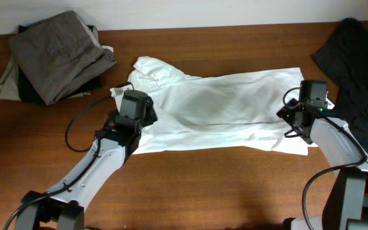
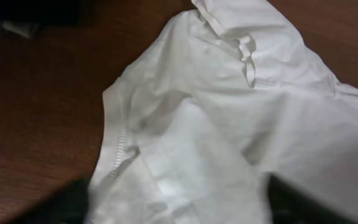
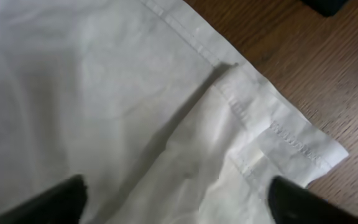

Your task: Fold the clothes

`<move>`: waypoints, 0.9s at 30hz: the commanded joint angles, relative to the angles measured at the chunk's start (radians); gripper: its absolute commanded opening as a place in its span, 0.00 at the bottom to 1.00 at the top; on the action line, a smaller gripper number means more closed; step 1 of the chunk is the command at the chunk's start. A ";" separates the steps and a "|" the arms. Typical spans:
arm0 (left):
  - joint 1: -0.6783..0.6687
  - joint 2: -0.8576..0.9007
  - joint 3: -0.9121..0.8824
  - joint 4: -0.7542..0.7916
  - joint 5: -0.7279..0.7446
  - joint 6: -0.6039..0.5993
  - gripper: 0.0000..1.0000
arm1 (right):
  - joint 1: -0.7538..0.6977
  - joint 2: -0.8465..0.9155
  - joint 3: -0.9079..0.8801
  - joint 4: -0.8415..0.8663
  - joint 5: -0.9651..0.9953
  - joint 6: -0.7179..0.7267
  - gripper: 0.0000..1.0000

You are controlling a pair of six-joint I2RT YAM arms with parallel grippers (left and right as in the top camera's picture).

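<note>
A white garment (image 1: 222,108) lies spread across the middle of the wooden table, partly folded lengthwise. My left gripper (image 1: 131,124) is over its left end, near the collar and sleeve. In the left wrist view the white cloth (image 2: 229,124) fills the space between my open fingers (image 2: 179,205). My right gripper (image 1: 302,121) is over the garment's right hem. In the right wrist view the hem corner (image 3: 278,137) lies out past my right finger. Neither gripper grips the cloth.
A stack of folded grey-brown clothes (image 1: 56,54) sits at the back left. A black garment (image 1: 356,64) lies at the back right, close to my right arm. Bare wood (image 1: 222,185) shows along the front of the table.
</note>
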State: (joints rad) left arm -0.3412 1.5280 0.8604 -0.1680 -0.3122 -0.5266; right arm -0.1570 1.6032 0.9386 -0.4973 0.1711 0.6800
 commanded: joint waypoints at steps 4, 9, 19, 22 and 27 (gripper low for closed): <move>-0.002 -0.036 0.066 -0.150 0.119 0.050 0.99 | 0.005 -0.047 0.111 -0.158 -0.079 -0.045 0.99; -0.003 -0.035 0.088 -0.325 0.472 -0.091 0.90 | 0.006 -0.054 0.191 -0.264 -0.443 -0.183 0.99; -0.003 0.118 0.088 -0.325 0.574 -0.136 0.81 | 0.006 -0.054 0.191 -0.333 -0.497 -0.183 0.99; -0.003 0.156 0.088 -0.283 0.586 -0.136 0.81 | 0.006 -0.054 0.191 -0.333 -0.497 -0.183 0.99; -0.003 0.158 0.088 -0.248 0.586 -0.136 0.74 | 0.006 -0.054 0.191 -0.334 -0.497 -0.183 0.99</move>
State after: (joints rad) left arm -0.3412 1.6779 0.9356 -0.4198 0.2558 -0.6563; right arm -0.1562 1.5631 1.1164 -0.8307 -0.3134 0.5076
